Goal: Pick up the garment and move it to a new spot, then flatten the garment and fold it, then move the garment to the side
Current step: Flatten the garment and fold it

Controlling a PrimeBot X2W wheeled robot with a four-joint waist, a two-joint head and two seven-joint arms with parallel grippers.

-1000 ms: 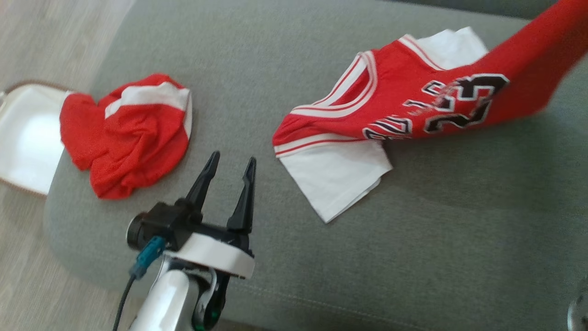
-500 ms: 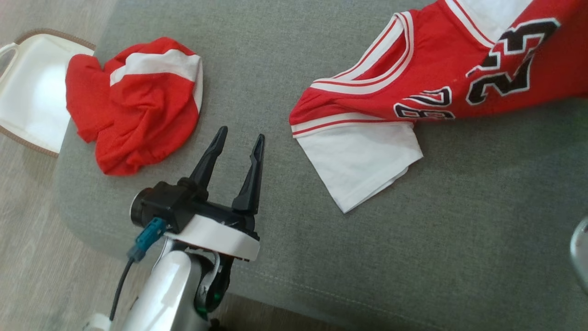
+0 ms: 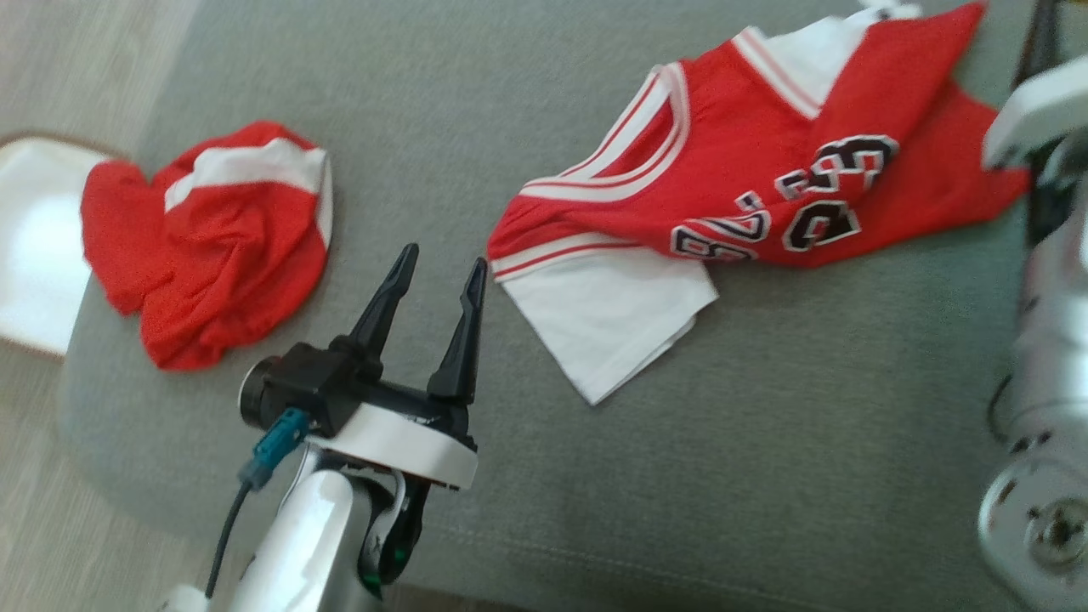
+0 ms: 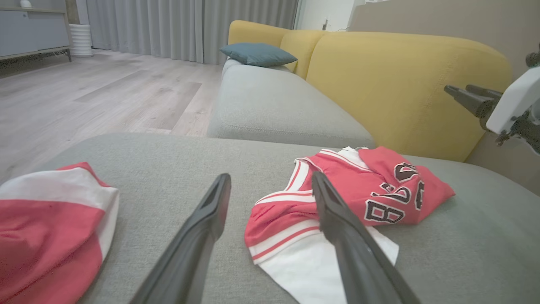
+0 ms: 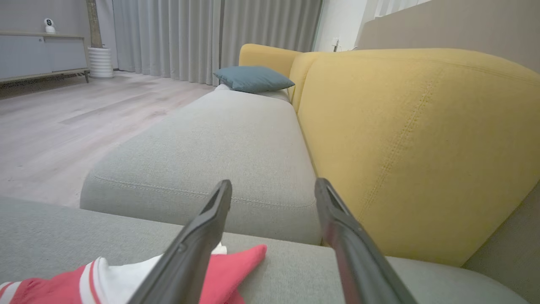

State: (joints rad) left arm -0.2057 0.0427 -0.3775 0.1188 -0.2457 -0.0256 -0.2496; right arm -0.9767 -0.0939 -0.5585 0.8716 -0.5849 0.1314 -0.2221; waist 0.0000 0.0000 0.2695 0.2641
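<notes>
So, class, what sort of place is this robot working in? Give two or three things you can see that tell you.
Most likely a home living room: a yellow-backed sofa with grey seats, a blue cushion on it, floor-length grey curtains and a wooden floor.

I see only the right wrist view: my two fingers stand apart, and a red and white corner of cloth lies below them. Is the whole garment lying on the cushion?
Observer: Yes. The jersey lies crumpled on the grey cushion, numbers up, one white sleeve pointing toward the robot.
Operator: Is any other cloth there?
Observer: A second red garment with a white band lies bunched near the cushion's left end, apart from the jersey.
Operator: Where is the left gripper?
Observer: The left gripper is open and holds nothing, between the two garments.
</notes>
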